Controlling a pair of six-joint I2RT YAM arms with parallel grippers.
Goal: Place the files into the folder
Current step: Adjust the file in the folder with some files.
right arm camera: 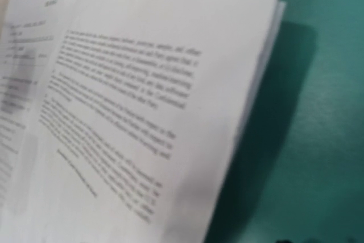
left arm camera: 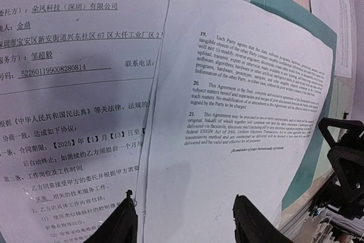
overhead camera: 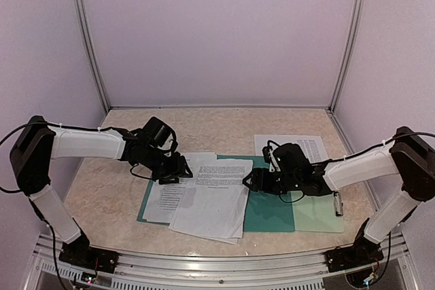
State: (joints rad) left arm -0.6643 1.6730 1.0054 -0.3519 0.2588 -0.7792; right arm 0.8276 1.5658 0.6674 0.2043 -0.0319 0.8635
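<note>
Files (overhead camera: 207, 198), top view: loose, fanned stack of printed white sheets lying across the left part of the folder, near corner overhanging its near edge.
Folder (overhead camera: 272, 215), top view: dark teal, flat on the worktop (overhead camera: 109, 195), right part bare, pale mint clipboard (overhead camera: 318, 216) directly to its right.
Single sheet (overhead camera: 306, 147), top view: flat on the worktop beyond the right arm.
Left gripper (overhead camera: 180, 171), top view: over the far left corner of the files.
Right gripper (overhead camera: 253, 180), top view: at the right edge of the files, above the folder; released.
Left gripper (left arm camera: 187, 226), left wrist view: released, jaws apart, nothing between them, sheets just beneath.
Files (left arm camera: 244, 83), left wrist view: English-printed sheet overlapping a Chinese-printed sheet (left arm camera: 74, 112), a teal strip of folder (left arm camera: 296, 18) showing beyond.
Right gripper (left arm camera: 344, 163), left wrist view: dark shape at the right edge of the sheets.
Files (right arm camera: 142, 112), right wrist view: blurred, stack edge raised, casting a shadow on the folder (right arm camera: 318, 140).
</note>
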